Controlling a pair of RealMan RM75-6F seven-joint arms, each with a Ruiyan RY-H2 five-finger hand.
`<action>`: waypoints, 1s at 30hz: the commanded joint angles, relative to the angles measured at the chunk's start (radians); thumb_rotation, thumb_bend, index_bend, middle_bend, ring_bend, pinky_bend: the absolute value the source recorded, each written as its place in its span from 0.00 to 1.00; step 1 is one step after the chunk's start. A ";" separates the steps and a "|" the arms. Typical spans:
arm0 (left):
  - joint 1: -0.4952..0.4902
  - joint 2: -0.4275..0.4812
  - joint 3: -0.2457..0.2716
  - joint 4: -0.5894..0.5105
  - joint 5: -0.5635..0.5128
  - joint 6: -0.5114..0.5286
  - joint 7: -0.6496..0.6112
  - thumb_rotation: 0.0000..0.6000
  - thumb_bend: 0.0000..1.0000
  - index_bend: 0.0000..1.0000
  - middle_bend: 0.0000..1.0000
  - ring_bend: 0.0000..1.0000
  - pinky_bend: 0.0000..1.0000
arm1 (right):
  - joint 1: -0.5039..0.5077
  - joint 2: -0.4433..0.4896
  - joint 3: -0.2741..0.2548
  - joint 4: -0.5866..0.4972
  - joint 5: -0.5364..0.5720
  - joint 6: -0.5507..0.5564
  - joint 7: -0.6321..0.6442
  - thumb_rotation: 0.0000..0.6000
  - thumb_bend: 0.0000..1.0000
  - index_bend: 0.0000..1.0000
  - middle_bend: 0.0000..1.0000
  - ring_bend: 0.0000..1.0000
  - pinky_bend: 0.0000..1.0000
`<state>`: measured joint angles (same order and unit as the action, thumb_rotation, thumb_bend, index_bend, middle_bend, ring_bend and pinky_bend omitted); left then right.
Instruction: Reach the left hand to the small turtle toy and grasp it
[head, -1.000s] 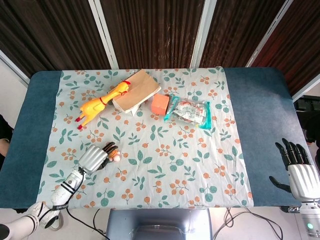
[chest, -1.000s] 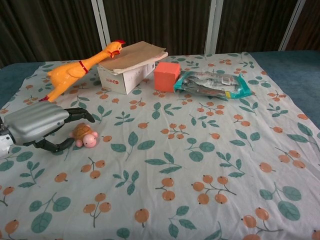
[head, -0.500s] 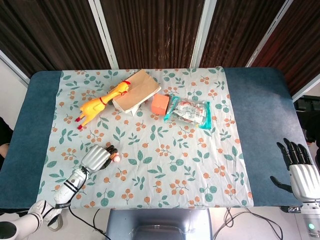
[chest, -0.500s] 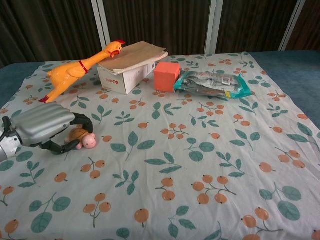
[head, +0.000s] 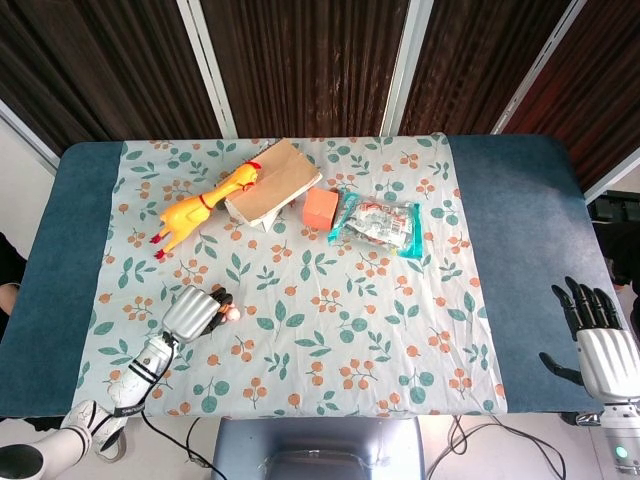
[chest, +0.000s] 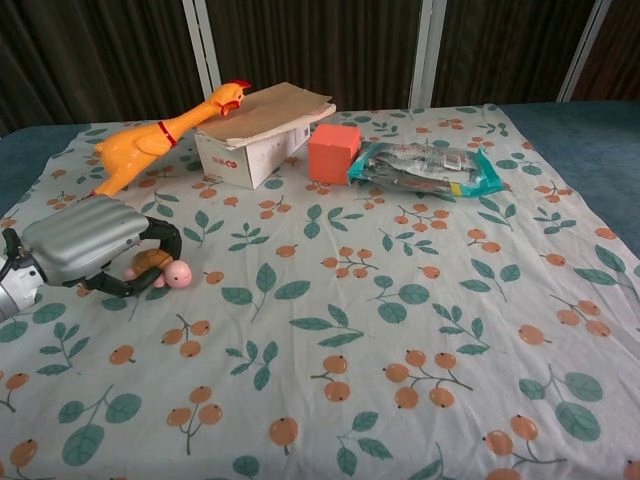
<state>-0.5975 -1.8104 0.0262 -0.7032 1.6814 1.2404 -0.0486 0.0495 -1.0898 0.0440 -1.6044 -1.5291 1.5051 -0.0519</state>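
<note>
The tabletop (head: 520, 220) was blue, and a leaf-and-fruit cloth (head: 330, 330) covered most of it. At the far side of the cloth lay a box (chest: 258, 135) with a brown flap, and a yellow rubber chicken (chest: 160, 140) leaned with its head against the box's left end. Just right of the box stood an orange cube (chest: 333, 152), and beside that lay a clear packet (chest: 425, 168) with teal edges. The left hand (chest: 85, 248) rested low on the near-left part of the cloth, palm down, its dark fingers (chest: 165, 237) curled round the turtle (chest: 162, 268); the toy's brown shell sat under the fingers and its pink head stuck out to the right, so the hand was grasping it while it still touched the cloth. In the head view the same hand (head: 192, 313) showed with the pink head (head: 231, 314) at its tip. The right hand (head: 598, 345) hovered over the tabletop's near-right corner, fingers spread and holding nothing.
</note>
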 joint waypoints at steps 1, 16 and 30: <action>0.002 -0.020 0.002 0.031 0.008 0.030 -0.016 1.00 0.51 0.78 0.94 1.00 1.00 | 0.000 0.000 0.000 0.000 0.000 0.000 0.000 1.00 0.26 0.00 0.00 0.00 0.00; 0.000 0.020 0.027 -0.021 -0.014 -0.032 -0.031 1.00 0.50 0.16 0.27 0.99 1.00 | -0.001 0.000 0.001 -0.003 0.001 0.000 -0.003 1.00 0.26 0.00 0.00 0.00 0.00; 0.005 0.069 0.022 -0.118 -0.033 -0.044 0.036 1.00 0.48 0.23 0.23 0.99 1.00 | 0.001 0.001 -0.003 -0.007 0.000 -0.009 -0.006 1.00 0.26 0.00 0.00 0.00 0.00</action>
<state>-0.5913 -1.7414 0.0493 -0.8214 1.6511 1.2003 -0.0155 0.0502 -1.0889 0.0411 -1.6118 -1.5288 1.4956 -0.0574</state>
